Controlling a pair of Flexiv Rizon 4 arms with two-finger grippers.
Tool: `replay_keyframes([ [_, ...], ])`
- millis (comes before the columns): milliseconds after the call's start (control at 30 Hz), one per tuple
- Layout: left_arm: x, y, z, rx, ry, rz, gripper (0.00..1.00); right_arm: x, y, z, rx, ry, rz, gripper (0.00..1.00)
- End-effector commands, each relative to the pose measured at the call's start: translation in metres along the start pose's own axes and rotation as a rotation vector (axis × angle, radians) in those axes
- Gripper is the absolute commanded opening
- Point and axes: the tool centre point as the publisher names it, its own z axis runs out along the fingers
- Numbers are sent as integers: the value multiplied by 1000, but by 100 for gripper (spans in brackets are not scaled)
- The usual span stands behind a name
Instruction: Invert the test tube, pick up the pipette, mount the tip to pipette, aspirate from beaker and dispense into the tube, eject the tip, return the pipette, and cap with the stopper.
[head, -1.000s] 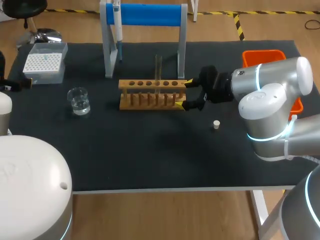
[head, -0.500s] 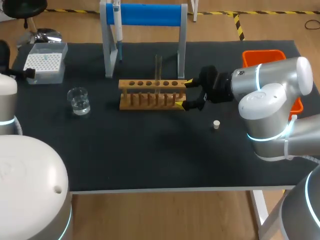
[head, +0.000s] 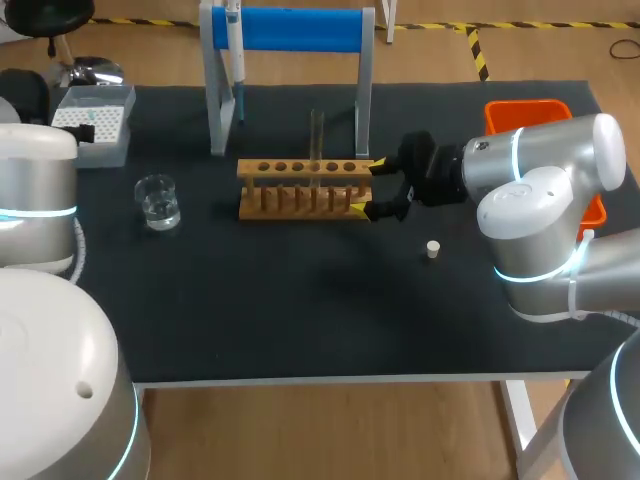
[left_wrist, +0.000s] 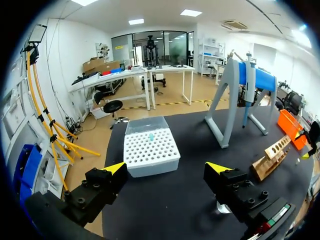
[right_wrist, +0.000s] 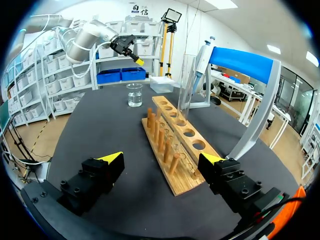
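The right fingers stand spread, one on either side of the near end of the wooden rack, pinching nothing. The left fingers are spread too and empty, with the tip box ahead of them. In the head view they are mostly hidden behind the left arm, which also cuts off part of that box. The right arm covers much of the orange bin.

On the bench are:
- one test tube, upright in what looks like the third of six holes from the fingers' end
- one beaker
- one stopper, lying apart from the rest
- one pipette, hanging on the blue stand
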Motion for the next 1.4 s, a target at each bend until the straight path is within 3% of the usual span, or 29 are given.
replay_keyframes([
  [33,1,-4,39,-4,-12,-2,100,0,-1,-1,-3,2,0,100],
  [567,-8,-12,80,-7,-35,-64,100,0,-1,-1,-3,2,0,100],
  [733,-10,-12,86,-14,-37,-70,86,0,-1,-1,-3,2,0,100],
  [1033,-12,-12,97,-25,-39,-83,81,0,-1,-1,-3,2,0,100],
  [1133,-13,-13,101,-25,-37,-85,67,0,-1,-1,-3,2,0,100],
  [1367,-14,-15,109,-26,-33,-91,60,0,-1,-1,-3,2,0,100],
  [1400,-15,-15,110,-26,-33,-91,55,0,-1,-1,-3,2,0,100],
])
